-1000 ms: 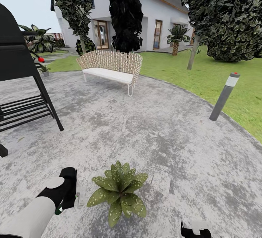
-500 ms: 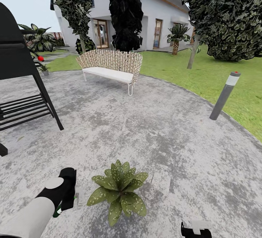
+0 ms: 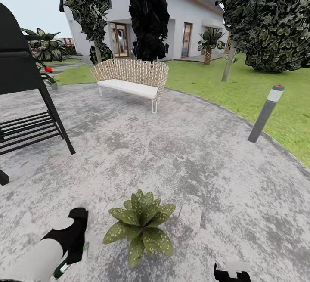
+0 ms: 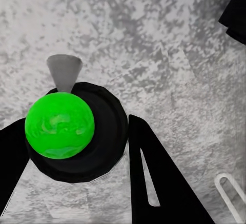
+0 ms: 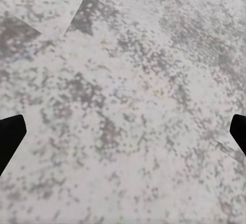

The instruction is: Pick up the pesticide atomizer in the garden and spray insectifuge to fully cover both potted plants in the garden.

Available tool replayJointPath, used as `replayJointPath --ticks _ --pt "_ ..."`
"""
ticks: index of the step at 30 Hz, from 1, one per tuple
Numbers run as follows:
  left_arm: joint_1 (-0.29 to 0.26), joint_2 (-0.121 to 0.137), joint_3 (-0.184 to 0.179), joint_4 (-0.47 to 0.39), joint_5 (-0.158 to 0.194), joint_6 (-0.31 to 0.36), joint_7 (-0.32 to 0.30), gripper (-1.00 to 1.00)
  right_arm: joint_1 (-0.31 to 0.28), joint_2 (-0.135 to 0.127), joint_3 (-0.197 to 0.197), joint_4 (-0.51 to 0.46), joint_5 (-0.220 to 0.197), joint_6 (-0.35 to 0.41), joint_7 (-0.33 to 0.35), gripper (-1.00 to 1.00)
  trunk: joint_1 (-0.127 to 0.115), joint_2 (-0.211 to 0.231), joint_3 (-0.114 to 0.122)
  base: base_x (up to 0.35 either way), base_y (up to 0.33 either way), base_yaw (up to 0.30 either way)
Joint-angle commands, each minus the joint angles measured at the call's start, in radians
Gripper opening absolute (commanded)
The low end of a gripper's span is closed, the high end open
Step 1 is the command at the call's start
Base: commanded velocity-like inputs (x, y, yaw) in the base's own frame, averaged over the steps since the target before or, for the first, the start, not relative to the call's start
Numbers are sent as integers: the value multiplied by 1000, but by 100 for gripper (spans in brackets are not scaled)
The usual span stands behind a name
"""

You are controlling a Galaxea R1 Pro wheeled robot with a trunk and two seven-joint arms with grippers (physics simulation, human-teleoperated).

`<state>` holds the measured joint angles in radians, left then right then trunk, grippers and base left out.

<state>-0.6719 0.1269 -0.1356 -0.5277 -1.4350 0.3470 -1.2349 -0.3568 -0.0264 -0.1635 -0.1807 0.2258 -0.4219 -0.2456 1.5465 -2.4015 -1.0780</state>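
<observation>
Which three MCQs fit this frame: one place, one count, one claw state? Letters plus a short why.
1. Where does the potted plant stand?
A. on the lawn
B. on the grey stone patio
C. on the bench

2. How many speckled rosette plants are on the patio in the head view?
A. one
B. two
C. three

3. What is the left claw doing?
A. hanging open over bare stone
B. shut on a leaf
C. shut on the pesticide atomizer

Answers:
1. B, mottled patio surrounds the plant, away from the woven bench.
2. A, a single rosette sits there.
3. C, its black fingers flank the pesticide atomizer, whose green top faces the wrist camera.
</observation>
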Motion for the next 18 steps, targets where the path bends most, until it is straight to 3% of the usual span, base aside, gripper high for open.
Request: replayJointPath --ticks 1,6,10,18 --pt "-4 -1 -6 -5 3 11 -5 -100 -1 0 -7 1 11 -3 -3 100 0 0 -1 0 0 0" --pt "-51 -27 -6 -56 4 14 -17 -100 -1 0 -7 1 12 -3 -3 100 0 0 -1 0 0 0" --pt "-101 -29 -8 -64 0 12 -39 -100 -1 0 -7 1 12 -3 -3 100 0 0 -1 0 0 0" --pt "-89 -18 -14 -52 -9 11 -30 -100 -1 0 -7 3 12 -3 -2 100 0 0 -1 0 0 0"
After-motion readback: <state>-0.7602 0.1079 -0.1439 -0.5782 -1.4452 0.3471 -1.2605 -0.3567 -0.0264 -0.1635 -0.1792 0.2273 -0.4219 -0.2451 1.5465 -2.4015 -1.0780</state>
